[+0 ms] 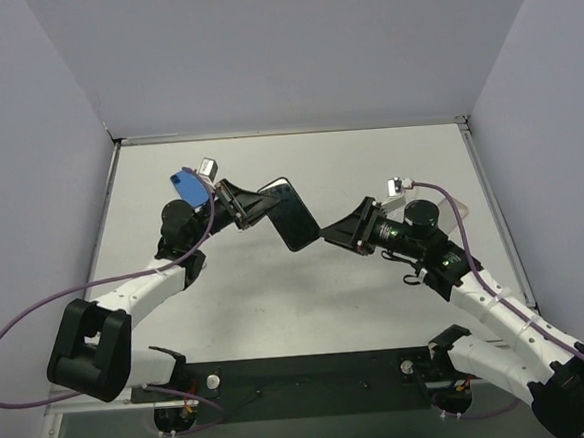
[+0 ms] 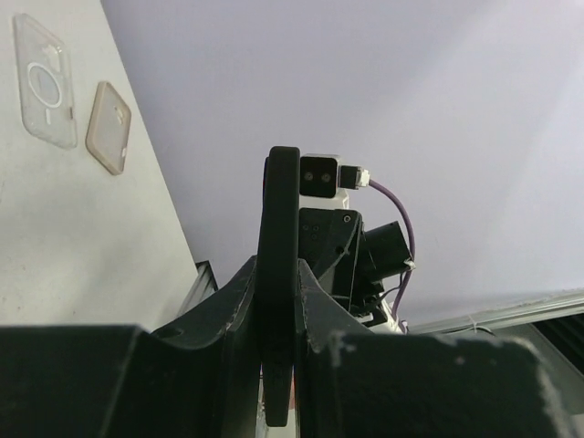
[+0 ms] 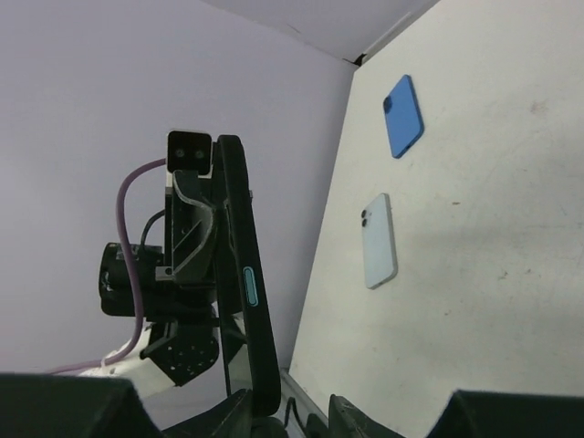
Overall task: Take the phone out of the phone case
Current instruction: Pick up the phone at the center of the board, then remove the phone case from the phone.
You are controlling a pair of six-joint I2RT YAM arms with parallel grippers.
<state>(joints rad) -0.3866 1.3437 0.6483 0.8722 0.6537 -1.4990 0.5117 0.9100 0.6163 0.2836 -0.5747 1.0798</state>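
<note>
If the right fingers (image 1: pixel 335 233) pull at the case (image 3: pixel 239 210) without a firm bite, they could slip off or wrench the phone (image 1: pixel 290 214) loose and drop it onto the worktop (image 1: pixel 378 303). They are not yet closed on its near end. Beyond, the left fingers (image 2: pixel 233 315) are clamped on the far end, holding the cased phone aloft.
</note>
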